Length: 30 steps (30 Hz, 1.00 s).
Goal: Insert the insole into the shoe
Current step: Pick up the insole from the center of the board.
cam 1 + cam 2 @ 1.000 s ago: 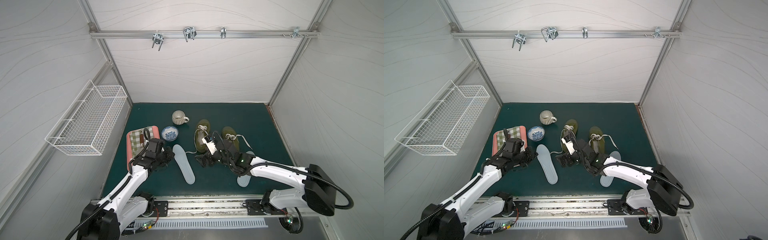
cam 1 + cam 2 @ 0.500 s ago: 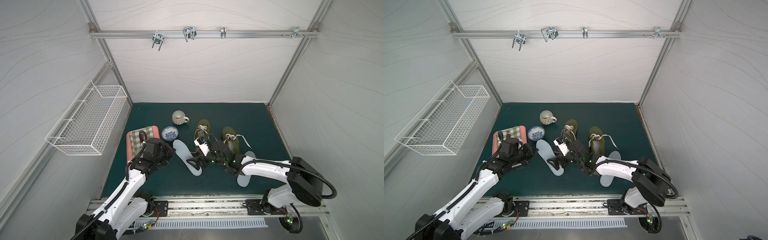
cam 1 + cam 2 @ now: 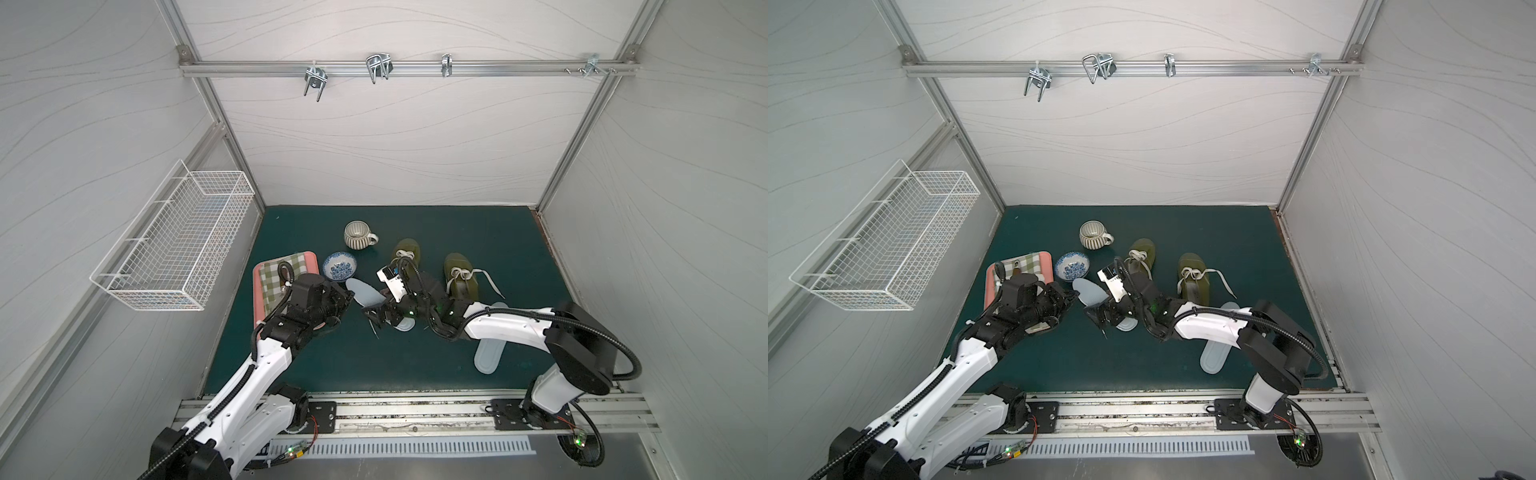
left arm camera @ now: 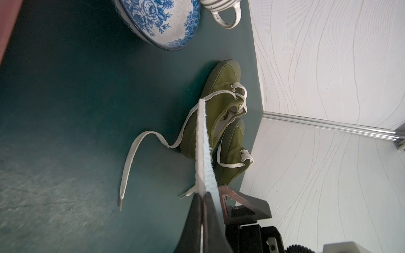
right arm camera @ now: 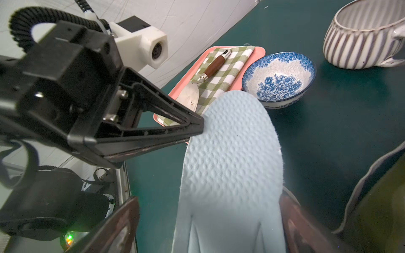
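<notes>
Risk: insole slipping at handover.
The left gripper clamps the insole's edge; the right gripper's jaws stand apart astride it. A skewed close could twist it free.

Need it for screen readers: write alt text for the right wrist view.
A pale blue insole lies between the fingers of the open right gripper; the left gripper pinches its edge. Behind: a floral bowl, striped mug and pink tray.

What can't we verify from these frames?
Held insole, middle: both top views, under the right wrist camera.
Its heel end: right wrist view, cut off by frame edge.
Shoe by the mug: opening behind right arm, top views.
Second insole: partly under right arm.
</notes>
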Available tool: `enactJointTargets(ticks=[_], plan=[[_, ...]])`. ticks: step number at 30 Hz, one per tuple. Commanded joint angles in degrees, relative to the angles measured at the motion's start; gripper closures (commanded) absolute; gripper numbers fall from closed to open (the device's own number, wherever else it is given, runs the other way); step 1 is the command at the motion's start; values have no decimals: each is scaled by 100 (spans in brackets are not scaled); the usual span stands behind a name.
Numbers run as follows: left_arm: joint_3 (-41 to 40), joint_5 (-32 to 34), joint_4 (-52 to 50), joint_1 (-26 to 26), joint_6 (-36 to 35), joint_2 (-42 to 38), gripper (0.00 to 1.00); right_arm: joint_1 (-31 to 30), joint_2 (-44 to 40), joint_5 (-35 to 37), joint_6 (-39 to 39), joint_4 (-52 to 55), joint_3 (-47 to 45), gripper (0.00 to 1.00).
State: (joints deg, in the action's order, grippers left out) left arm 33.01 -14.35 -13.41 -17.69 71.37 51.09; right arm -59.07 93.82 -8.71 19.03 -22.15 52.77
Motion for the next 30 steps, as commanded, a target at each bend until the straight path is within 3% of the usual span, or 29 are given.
enactJointTargets(ticks=[1,13,30], plan=[[165,-84,335,-32,176,-11,100,0,209,110,-4,227,276,1],[47,-72,358,-32,137,-47,100,157,105,17,-65,420,314,1],[-23,-78,405,-34,223,-47,100,164,829,-107,-28,-50,646,1]])
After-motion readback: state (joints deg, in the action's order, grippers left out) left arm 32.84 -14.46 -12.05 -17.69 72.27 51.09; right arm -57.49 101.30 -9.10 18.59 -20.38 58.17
